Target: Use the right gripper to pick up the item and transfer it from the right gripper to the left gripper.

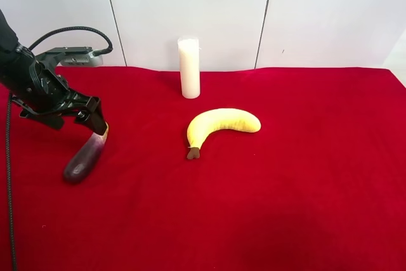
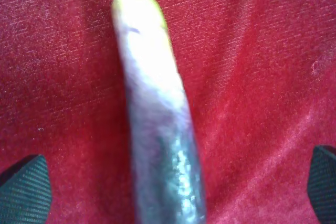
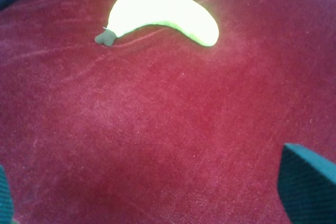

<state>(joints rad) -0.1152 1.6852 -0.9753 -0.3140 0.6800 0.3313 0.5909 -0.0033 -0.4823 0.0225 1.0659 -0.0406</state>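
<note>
The left tool (image 2: 168, 192) is spread wide around the eggplant (image 1: 85, 155) on the table (image 1: 285, 207), not pinching. Right tool (image 3: 157, 208) spread too; handover looks finished.

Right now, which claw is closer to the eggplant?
Left. The left claw sits right over the eggplant, fingers spread apart on either side of it. The right claw hovers open over bare cloth, with the banana ahead and the eggplant off at its view's edge.
</note>
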